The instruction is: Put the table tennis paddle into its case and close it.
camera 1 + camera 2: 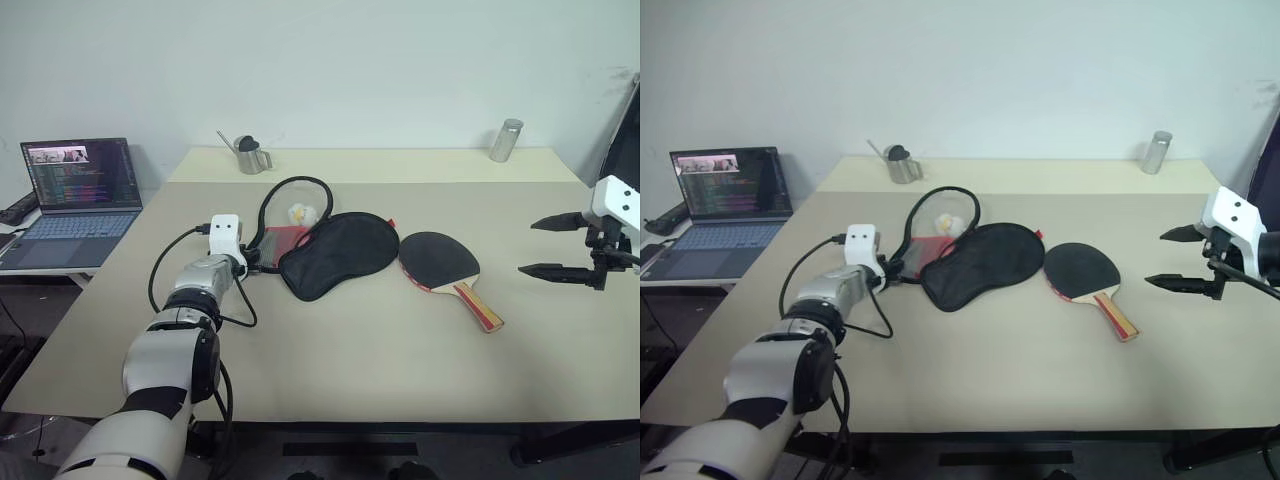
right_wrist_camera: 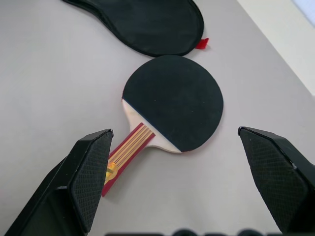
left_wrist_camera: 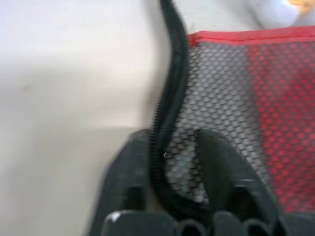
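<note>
From the head cameras I see the beige table [image 1: 350,370] with the soft black and red paddle-shaped zip case [image 1: 335,252] lying open near its middle, its black zip edge looping up behind it and a small white-yellow duck charm [image 1: 300,213] sitting just inside that loop. Just to the case's right, close but apart from it, lies the table tennis paddle with a round black rubber face, red edge and striped wooden handle [image 1: 445,270], flat on the table with the handle pointing toward me and to the right. My left gripper [image 1: 252,262] sits at the case's left end, at the red mesh part, while my right gripper [image 1: 545,246] hangs over the table's right side, well apart from the paddle, its two black fingers spread wide with nothing between them. A small metal pitcher [image 1: 252,156] and a metal cylinder [image 1: 506,140] stand at the far edge, and an open laptop [image 1: 72,200] rests on a side desk to the left. In the left wrist view the fingers [image 3: 224,172] are drawn close together, closing around the case's black zip edge and mesh. In the right wrist view the paddle lies between the widely parted fingers [image 2: 88,172], beyond their tips, untouched.
</note>
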`<action>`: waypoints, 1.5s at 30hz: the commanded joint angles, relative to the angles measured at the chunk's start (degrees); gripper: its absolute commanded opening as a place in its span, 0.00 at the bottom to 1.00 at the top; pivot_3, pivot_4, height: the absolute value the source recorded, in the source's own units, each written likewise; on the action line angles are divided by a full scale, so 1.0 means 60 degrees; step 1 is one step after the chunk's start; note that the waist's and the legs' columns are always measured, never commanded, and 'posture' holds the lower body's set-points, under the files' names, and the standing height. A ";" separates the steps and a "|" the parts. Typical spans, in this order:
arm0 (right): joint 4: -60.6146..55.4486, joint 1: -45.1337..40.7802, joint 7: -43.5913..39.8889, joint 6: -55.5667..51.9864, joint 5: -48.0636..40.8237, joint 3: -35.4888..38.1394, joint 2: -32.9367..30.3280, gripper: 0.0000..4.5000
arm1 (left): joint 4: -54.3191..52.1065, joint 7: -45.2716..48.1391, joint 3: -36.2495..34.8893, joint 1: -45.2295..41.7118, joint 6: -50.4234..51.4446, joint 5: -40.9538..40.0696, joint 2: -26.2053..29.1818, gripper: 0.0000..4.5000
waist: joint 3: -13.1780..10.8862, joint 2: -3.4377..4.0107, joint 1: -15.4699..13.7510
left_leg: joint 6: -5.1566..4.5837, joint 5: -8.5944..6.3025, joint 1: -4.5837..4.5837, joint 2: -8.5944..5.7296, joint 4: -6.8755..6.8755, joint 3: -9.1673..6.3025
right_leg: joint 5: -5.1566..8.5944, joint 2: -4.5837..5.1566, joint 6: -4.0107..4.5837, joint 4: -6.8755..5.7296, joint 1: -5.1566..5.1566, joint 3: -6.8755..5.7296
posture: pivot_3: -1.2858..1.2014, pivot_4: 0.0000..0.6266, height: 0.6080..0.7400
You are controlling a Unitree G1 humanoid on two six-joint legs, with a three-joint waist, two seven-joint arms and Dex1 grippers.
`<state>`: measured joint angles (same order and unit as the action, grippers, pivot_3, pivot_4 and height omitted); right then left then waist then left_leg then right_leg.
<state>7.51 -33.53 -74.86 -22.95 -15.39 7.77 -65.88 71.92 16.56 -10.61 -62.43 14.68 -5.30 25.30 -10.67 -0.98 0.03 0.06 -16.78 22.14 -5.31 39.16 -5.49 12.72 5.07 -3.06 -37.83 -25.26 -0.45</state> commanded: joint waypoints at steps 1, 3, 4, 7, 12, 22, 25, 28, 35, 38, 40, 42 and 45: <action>-0.0246 -0.0049 0.0069 -0.0003 -0.0195 0.0372 -0.0213 1.00 | -0.0952 -0.0325 -0.0198 0.0251 -0.0029 -0.0056 0.0479 0.01 | 0.0000 0.0000 0.0010 | 0.0000 0.0000 0.0000 0.0001 0.0000 -0.0001 | 0.0000 0.0000 0.0000 0.0000 0.0000 0.0000 | 0.52 0.24 1.00; -0.0220 -0.0078 0.0080 0.0008 -0.0198 0.0344 -0.0195 1.00 | -0.1337 -0.0531 -0.0213 0.0504 -0.0093 0.0009 0.0683 0.01 | 0.0000 0.0000 0.0030 | 0.0000 0.0000 0.0000 0.0002 -0.0001 0.0001 | 0.0000 -0.0001 0.0000 -0.0002 -0.0003 0.0003 | 0.52 0.24 1.00; -0.0200 -0.0099 0.0090 0.0021 -0.0186 0.0315 -0.0176 1.00 | -0.1492 -0.0627 -0.0235 0.0623 -0.0136 0.0025 0.0769 0.01 | 0.0000 0.0000 0.0035 | 0.0001 0.0000 -0.0001 0.0004 -0.0001 0.0001 | 0.0000 -0.0001 0.0000 -0.0003 -0.0003 0.0003 | 0.52 0.24 1.00; -0.0046 -0.0291 0.0096 0.0097 -0.0125 0.0156 -0.0090 1.00 | -0.1794 -0.0825 -0.0341 0.0881 -0.0140 -0.0019 0.0934 0.01 | 0.0000 0.0000 0.0029 | 0.0002 0.0001 -0.0003 0.0004 -0.0001 0.0000 | 0.0000 -0.0002 0.0000 -0.0005 -0.0002 0.0004 | 0.52 0.24 1.00; 0.0195 -0.0614 0.0029 0.0210 -0.0017 -0.0053 0.0011 1.00 | -0.3066 -0.1573 -0.0648 0.1392 -0.0239 -0.0203 0.0911 0.01 | 0.0003 -0.0007 0.0010 | 0.0003 0.0001 -0.0003 0.0002 0.0001 -0.0005 | 0.0000 -0.0001 0.0000 -0.0004 0.0000 0.0000 | 0.52 0.24 1.00; 0.0225 -0.0577 0.0015 0.0240 -0.0036 -0.0100 0.0050 1.00 | -0.9644 -0.4212 -0.0751 0.3861 0.1611 -0.0302 -0.1734 0.01 | 0.0004 -0.0012 -0.0059 | 0.0004 0.0002 0.0000 0.0002 0.0011 -0.0008 | 0.0000 0.0003 0.0000 0.0008 0.0009 0.0000 | 0.52 0.24 1.00; 0.0285 -0.0658 -0.0050 0.0247 -0.0025 -0.0111 -0.0011 1.00 | -1.0564 -0.5448 -0.0769 0.4101 0.2045 0.0011 -0.2673 0.01 | 0.0003 -0.0013 -0.0081 | 0.0004 0.0002 0.0000 0.0004 0.0019 -0.0006 | 0.0000 0.0002 0.0001 0.0000 0.0014 0.0000 | 0.52 0.24 1.00; 0.0323 -0.0699 -0.0087 0.0256 -0.0009 -0.0110 -0.0053 1.00 | -1.0950 -0.6328 -0.0979 0.4167 0.2369 0.0173 -0.3210 0.01 | 0.0005 -0.0015 -0.0067 | 0.0005 0.0001 -0.0007 0.0007 0.0023 0.0002 | 0.0000 -0.0001 0.0000 -0.0008 0.0017 0.0006 | 0.52 0.24 1.00; 0.0367 -0.0746 -0.0125 0.0304 0.0025 -0.0122 -0.0074 1.00 | -1.1563 -0.7451 -0.0969 0.4130 0.2735 0.0599 -0.3756 0.01 | 0.0004 -0.0016 -0.0107 | 0.0006 0.0002 -0.0014 0.0009 0.0038 0.0002 | 0.0000 -0.0005 0.0000 -0.0013 0.0031 0.0004 | 0.52 0.24 1.00; 0.0337 -0.0705 -0.0130 0.0305 0.0025 -0.0087 -0.0073 1.00 | -1.1493 -0.7832 -0.1115 0.3983 0.2739 0.0597 -0.3945 0.01 | 0.0004 -0.0016 -0.0126 | 0.0007 0.0001 -0.0007 0.0010 0.0072 -0.0002 | 0.0000 -0.0006 0.0000 -0.0015 0.0039 -0.0002 | 0.52 0.24 1.00; 0.0272 -0.0644 -0.0144 0.0273 -0.0003 -0.0027 -0.0105 1.00 | -1.1144 -0.8159 -0.1279 0.3649 0.2586 0.0452 -0.4206 0.01 | 0.0003 -0.0018 -0.0159 | 0.0006 0.0000 -0.0007 0.0009 0.0085 -0.0004 | -0.0002 -0.0005 -0.0002 -0.0016 0.0046 -0.0004 | 0.52 0.24 1.00; 0.0268 -0.0631 -0.0157 0.0268 -0.0002 0.0001 -0.0147 1.00 | -1.0768 -0.8209 -0.1330 0.3315 0.2434 0.0285 -0.4454 0.01 | 0.0002 -0.0020 -0.0233 | 0.0006 0.0000 -0.0005 0.0008 0.0100 -0.0011 | -0.0005 -0.0006 -0.0008 -0.0017 0.0055 -0.0010 | 0.52 0.24 1.00; 0.0259 -0.0647 -0.0183 0.0244 -0.0009 0.0021 -0.0191 1.00 | -1.0335 -0.8598 -0.1679 0.2951 0.2624 -0.0033 -0.4878 0.01 | 0.0002 -0.0020 -0.0252 | 0.0006 0.0000 -0.0009 0.0003 0.0114 -0.0025 | -0.0010 -0.0005 -0.0016 -0.0010 0.0084 -0.0022 | 0.52 0.24 1.00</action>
<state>10.19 -36.74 -75.88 -21.94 -14.81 6.35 -65.27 9.62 -33.34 -19.58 -43.38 30.62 -4.45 -3.21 -10.66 -1.10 -1.48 0.10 -16.79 22.07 -5.30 39.85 -5.66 12.66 5.04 -3.17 -37.85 -24.71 -0.58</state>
